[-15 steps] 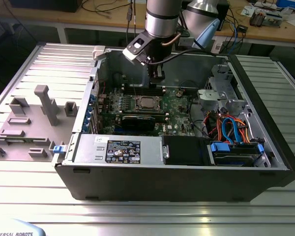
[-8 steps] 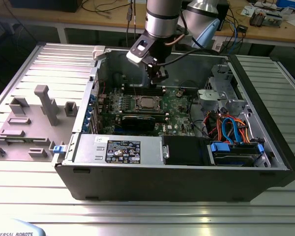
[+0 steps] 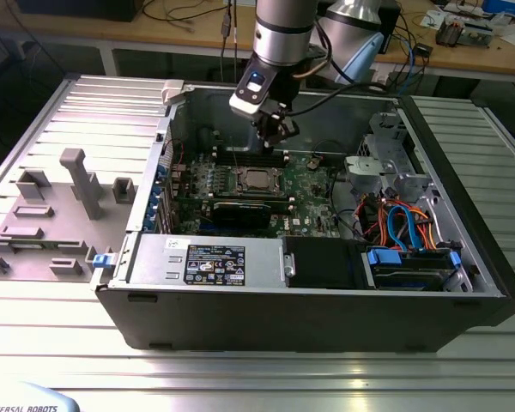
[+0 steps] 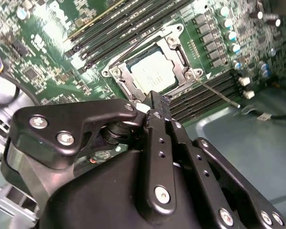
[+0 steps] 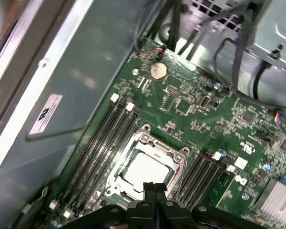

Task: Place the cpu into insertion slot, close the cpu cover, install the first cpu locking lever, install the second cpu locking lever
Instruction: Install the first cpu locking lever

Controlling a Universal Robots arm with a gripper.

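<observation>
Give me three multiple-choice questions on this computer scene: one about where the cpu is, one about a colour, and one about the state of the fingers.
1. Where is the cpu?
A) in the fingers
B) in the insertion slot
C) on the table outside the case

2. What colour is the motherboard?
A) green
B) red
C) white

3. How are the fingers of the gripper?
A) wide open
B) shut on the cpu
C) shut, holding nothing

Answers:
1 B, its silver top sits framed by the cpu cover.
2 A, the board is green in both wrist views.
3 C, they meet above the slot with nothing between them.
</observation>
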